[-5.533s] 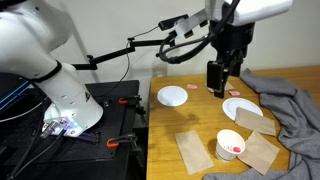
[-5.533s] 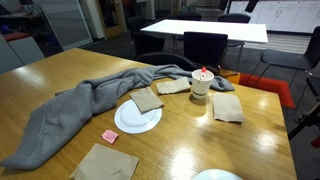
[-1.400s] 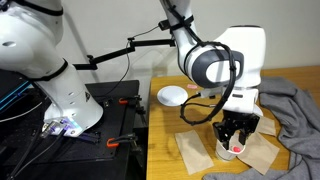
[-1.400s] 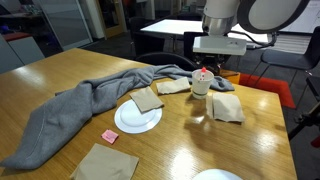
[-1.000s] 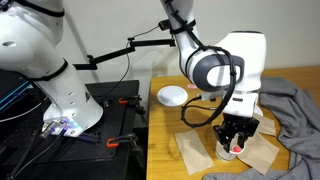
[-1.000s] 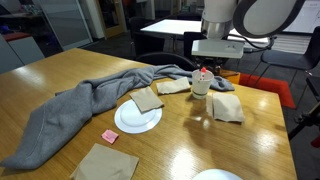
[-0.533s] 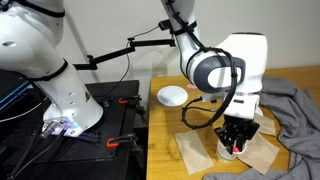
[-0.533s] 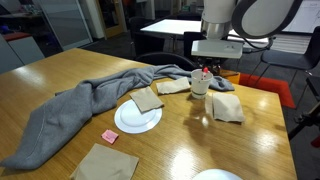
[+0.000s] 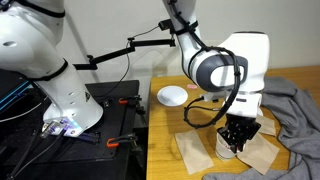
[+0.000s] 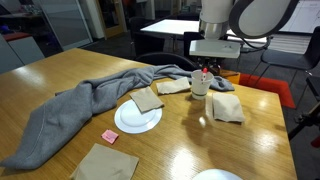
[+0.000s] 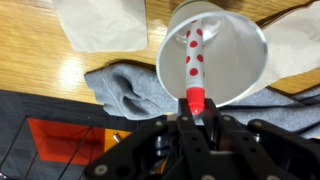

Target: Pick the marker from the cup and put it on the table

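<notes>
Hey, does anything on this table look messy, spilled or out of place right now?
The grey cloth lies crumpled across the table, running up beside the plate, and a brown napkin sits on that plate, overhanging its rim. Nothing is spilled; the cup stands upright with the marker leaning inside.

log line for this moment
phase: grasp | jaws: over cup, at red end of marker, closed on it | marker: in cup

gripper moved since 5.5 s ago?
Yes. In an exterior view the gripper dropped from high up near the plate down to the cup.
</notes>
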Motion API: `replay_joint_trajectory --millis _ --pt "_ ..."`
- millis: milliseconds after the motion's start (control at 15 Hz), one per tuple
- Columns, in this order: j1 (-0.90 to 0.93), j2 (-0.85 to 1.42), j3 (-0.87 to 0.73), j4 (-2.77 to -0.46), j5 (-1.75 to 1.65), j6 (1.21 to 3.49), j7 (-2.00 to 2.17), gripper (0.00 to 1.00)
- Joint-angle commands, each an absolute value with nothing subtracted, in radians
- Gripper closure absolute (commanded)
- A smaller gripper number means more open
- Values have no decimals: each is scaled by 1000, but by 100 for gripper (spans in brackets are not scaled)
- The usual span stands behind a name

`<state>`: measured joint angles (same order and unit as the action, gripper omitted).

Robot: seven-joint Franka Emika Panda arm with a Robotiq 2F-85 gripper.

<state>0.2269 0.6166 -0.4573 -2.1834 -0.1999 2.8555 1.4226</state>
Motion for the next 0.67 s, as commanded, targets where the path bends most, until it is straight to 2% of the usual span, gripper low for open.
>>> replay_joint_trajectory --millis 0,400,600 --pt "313 591 -517 -2191 -214 2804 1451 95" --pt "494 518 -662 -2210 -361 2659 1532 95" --pt "530 445 -681 -2213 -494 2560 1582 95"
